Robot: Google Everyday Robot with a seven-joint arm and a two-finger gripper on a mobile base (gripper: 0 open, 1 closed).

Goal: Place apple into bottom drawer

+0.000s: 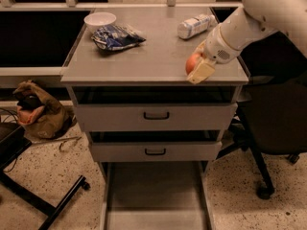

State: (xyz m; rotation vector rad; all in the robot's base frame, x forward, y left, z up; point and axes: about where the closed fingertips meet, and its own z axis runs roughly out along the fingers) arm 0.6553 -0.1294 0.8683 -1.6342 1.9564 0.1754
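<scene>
The red-orange apple [191,63] is at the front right edge of the grey cabinet top [144,56]. My gripper [198,65] is at the apple, with one pale finger [202,71] in front of it and the apple held between the fingers. The white arm reaches in from the upper right. The bottom drawer [156,190] is pulled out below the cabinet, and its flat grey floor is bare. The two upper drawers [156,115] are closed.
A white bowl [100,19], a blue crumpled bag [116,36] and a white plastic bottle [194,27] lie on the cabinet top. A black office chair [273,123] stands right of the cabinet. A brown bag [36,111] and black chair legs [43,202] are on the floor at left.
</scene>
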